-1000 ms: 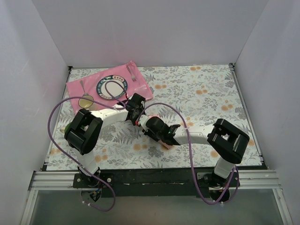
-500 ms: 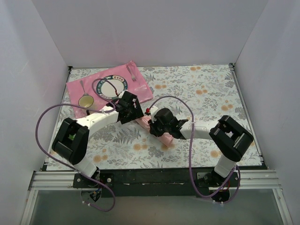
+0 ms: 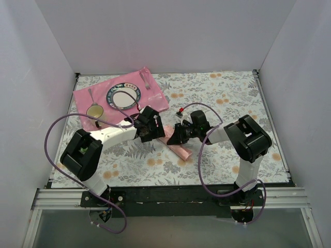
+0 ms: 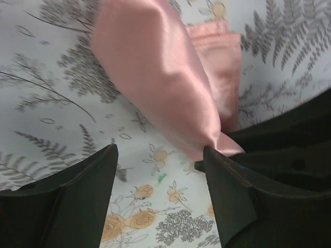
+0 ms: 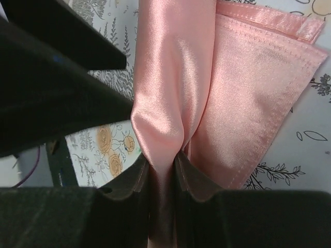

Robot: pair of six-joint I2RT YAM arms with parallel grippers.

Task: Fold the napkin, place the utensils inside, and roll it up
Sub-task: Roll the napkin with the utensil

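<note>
We're on the fold step. Napkin (image 3: 181,151) lies bunched just off the mat's (image 3: 81,97) near-right corner. R gripper (image 5: 164,170) pinches a raised pleat of it; L gripper (image 4: 159,153) gapes beside it, holding nothing. Spoon (image 3: 93,107) & fork (image 3: 146,80) lie on the mat. Next, probably: lay the fold flat, then fetch utensils.

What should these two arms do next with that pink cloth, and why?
Probably the left hand should ease onto the napkin and close. Its jaws stand open with the cloth's end just ahead, while the right hand pinches one fold alone. The spoon lies on the mat, so folding seems unfinished.
</note>
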